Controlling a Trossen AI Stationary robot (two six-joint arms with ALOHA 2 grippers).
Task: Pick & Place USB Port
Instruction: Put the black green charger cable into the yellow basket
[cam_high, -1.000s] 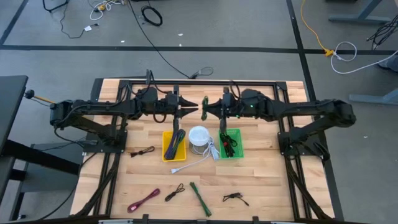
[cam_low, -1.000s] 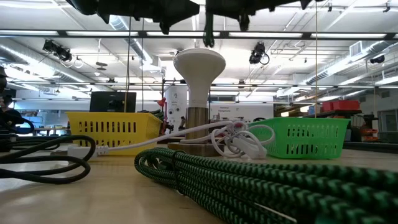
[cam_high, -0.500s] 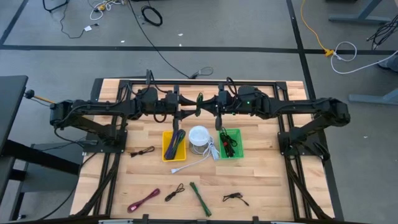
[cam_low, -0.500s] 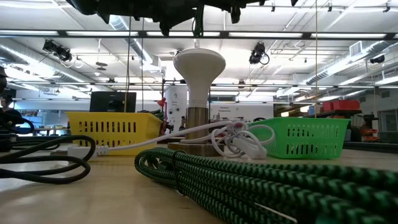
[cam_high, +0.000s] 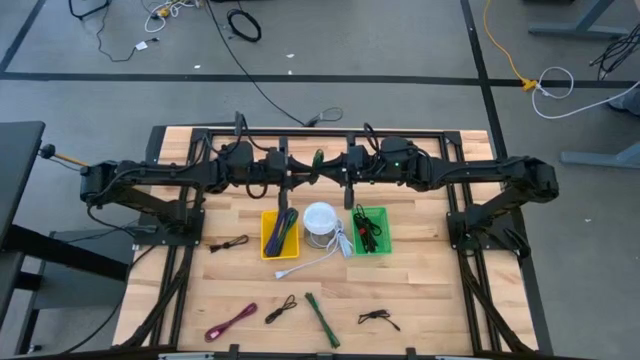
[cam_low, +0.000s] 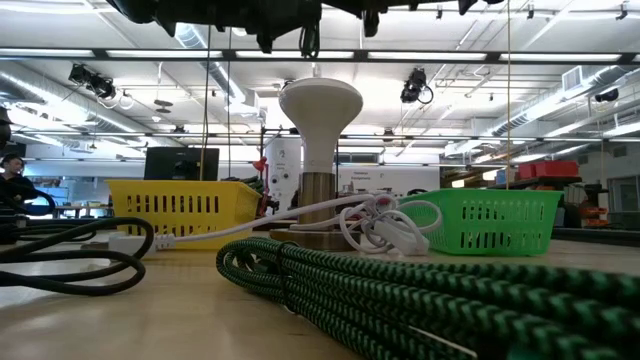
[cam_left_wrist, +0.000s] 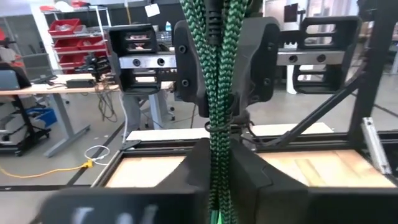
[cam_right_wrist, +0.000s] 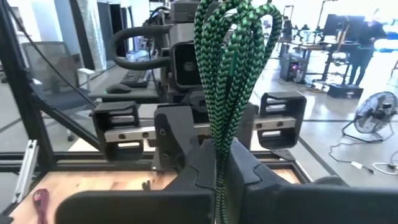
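Both arms are up high over the back of the wooden worktop (cam_high: 420, 285), and their tips meet in the middle. A green braided cable (cam_high: 318, 161) hangs between them. The right tool (cam_right_wrist: 219, 163) is closed tight on the folded cable bundle, which sticks up between its two dark fingers. The left tool (cam_left_wrist: 217, 163) is also closed around the same cable. Below them sit a yellow basket (cam_high: 281, 233), a white lamp (cam_high: 320, 219) and a green basket (cam_high: 371, 230). Another green cable (cam_high: 322, 319) lies near the front edge.
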